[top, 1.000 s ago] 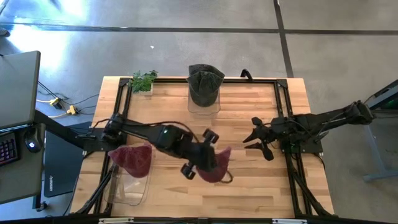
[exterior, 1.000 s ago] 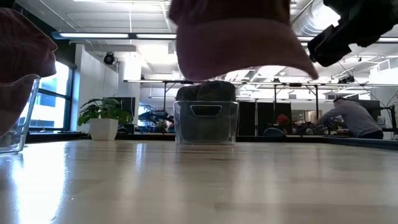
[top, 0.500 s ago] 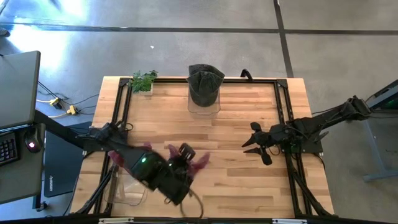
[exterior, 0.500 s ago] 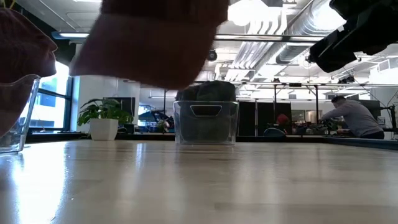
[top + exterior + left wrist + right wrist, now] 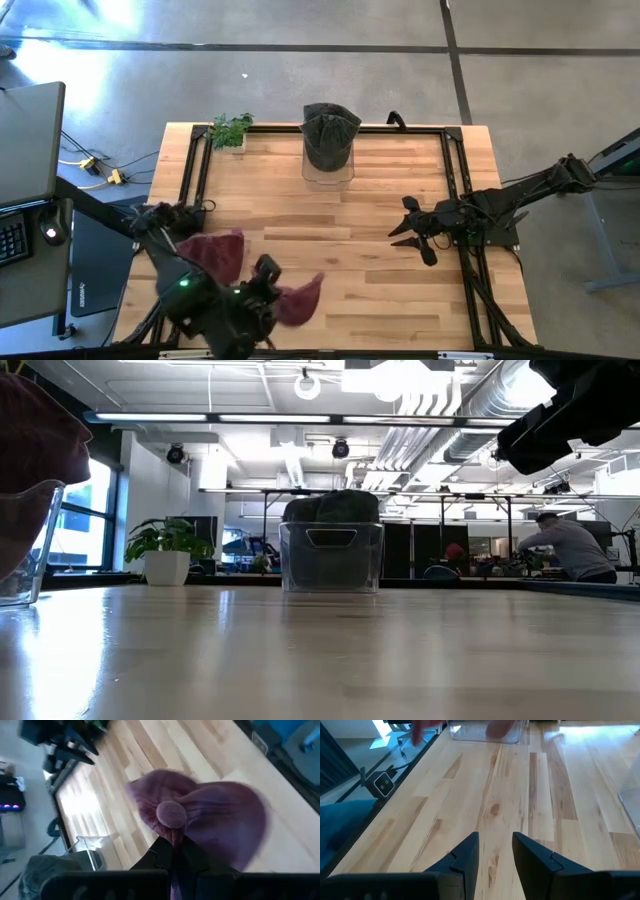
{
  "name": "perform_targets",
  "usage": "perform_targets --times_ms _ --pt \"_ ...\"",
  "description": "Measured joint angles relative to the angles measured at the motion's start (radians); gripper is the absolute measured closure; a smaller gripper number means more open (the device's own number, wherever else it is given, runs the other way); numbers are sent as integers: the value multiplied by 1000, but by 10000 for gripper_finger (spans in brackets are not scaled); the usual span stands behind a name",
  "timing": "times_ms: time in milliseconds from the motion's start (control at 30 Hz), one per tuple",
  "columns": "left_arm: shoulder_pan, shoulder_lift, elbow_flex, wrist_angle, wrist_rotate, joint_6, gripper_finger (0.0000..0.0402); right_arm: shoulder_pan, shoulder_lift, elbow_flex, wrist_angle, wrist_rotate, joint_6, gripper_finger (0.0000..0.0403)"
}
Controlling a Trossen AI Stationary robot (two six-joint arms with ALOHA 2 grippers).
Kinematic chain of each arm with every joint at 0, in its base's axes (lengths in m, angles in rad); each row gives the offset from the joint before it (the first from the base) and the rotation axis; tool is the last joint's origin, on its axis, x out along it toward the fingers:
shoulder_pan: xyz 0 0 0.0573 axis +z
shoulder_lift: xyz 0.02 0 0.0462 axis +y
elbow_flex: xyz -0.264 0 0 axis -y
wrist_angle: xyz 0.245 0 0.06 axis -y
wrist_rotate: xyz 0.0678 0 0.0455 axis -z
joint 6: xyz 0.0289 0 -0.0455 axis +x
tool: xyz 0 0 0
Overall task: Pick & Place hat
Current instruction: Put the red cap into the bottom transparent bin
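Hat (image 5: pixel 200 827) pinched in left tool (image 5: pixel 172 851).

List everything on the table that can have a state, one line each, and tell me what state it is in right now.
Left gripper: shut on the maroon hat, at the table's near left edge.
Maroon hat: held, hanging from the left gripper.
Second maroon hat: resting in the left clear bin.
Left clear bin: holding that hat.
Dark hat: sitting in the far clear bin.
Far clear bin: upright, occupied.
Right gripper: open, empty, above bare wood.
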Motion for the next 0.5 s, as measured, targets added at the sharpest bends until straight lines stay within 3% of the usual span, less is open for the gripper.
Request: perform_targets --times_ms 267,500 --pt "-96 -130 0 0 -176 -50 401 0 0 0 0 1 5 289" --pt "-140 -232 -32 -1 -145 -218 401 0 0 0 0 2 0 289"
